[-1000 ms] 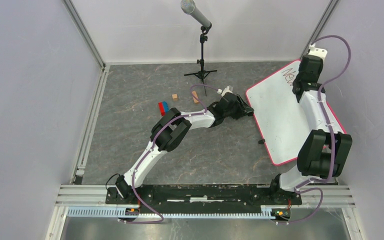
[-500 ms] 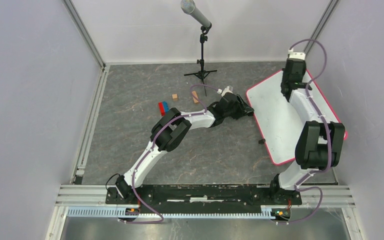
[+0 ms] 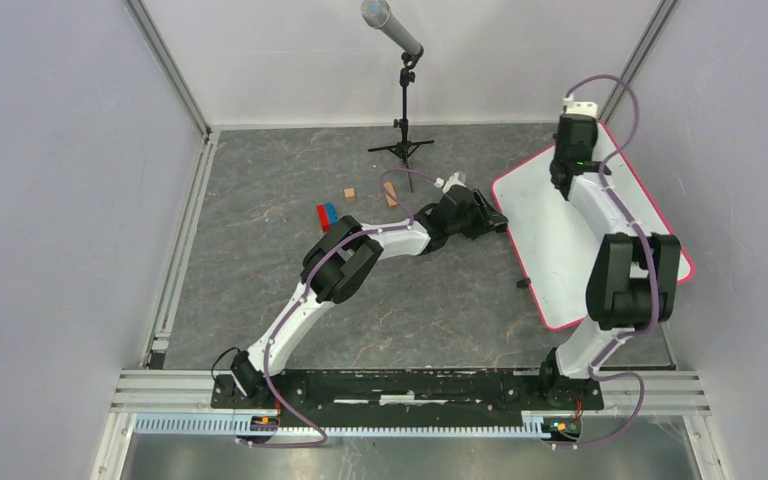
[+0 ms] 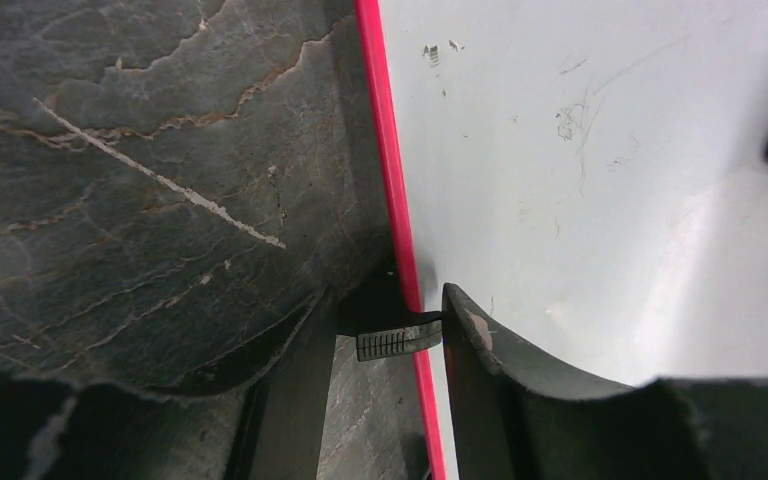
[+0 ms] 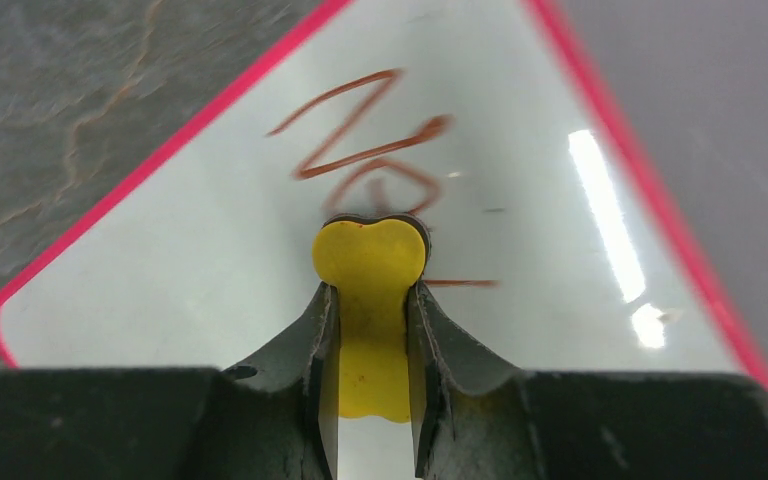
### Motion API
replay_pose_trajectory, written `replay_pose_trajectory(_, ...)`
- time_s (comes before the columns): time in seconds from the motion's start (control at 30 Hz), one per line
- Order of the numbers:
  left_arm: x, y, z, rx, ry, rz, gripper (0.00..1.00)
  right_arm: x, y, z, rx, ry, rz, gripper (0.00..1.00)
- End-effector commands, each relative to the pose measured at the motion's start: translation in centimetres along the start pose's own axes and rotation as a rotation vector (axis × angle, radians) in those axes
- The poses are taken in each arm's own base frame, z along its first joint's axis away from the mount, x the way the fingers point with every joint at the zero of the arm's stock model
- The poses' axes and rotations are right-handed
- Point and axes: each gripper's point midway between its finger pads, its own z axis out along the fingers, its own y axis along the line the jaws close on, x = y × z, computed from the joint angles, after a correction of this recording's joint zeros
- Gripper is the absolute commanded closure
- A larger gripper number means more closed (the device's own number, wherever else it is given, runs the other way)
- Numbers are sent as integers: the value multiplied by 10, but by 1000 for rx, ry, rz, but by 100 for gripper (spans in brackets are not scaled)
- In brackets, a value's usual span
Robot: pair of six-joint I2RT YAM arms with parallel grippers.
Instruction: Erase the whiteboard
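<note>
Writing (image 5: 360, 150) on board: red-brown marker strokes, a zigzag like a Z or N, a loop just under it, a short dash to one side. No word legible, and no brand or label seen. Flat white rectangular whiteboard (image 3: 545, 250) with rounded corners and thin red-pink rim (image 4: 390, 180) lies flat at the far right of the grey stone-patterned table (image 3: 260, 230). Long axis runs near to far but skewed, the far end toward the table middle and the near end toward the right wall. Strokes sit by the far corner. Right gripper (image 5: 370, 300) is over that corner, jaws closed tight on the stem of a yellow plastic eraser (image 5: 368, 255) with a two-lobed head and a dark edge beneath it; the head covers part of the loop. Left gripper (image 4: 388, 320) is at the board's left long edge, jaws partly apart, one finger over the white surface and the other over the table, with a small black ribbed clip (image 4: 398, 340) on the rim between them. Clamped or not: cannot tell.
</note>
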Motion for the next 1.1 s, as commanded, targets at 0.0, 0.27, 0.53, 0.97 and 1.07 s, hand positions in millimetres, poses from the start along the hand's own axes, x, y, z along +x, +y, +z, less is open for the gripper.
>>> replay_pose_trajectory(0.0, 35, 65, -1, -192, 91, 38, 49, 27, 16, 15, 11, 66, -49, 83)
replay_pose_trajectory(0.27, 35, 65, -1, -194, 89, 37, 49, -27, -60, 10, 125, -8, 52, 83)
replay_pose_trajectory(0.53, 35, 65, -1, -192, 90, 36, 49, -4, -16, 15, 60, 27, -7, 83)
replay_pose_trajectory(0.97, 34, 64, -1, -190, 86, 37, 49, -28, -39, 21, 118, 4, 26, 82)
replay_pose_trajectory(1.07, 34, 65, -1, -192, 85, 37, 48, -45, -56, 20, 153, -9, 22, 82)
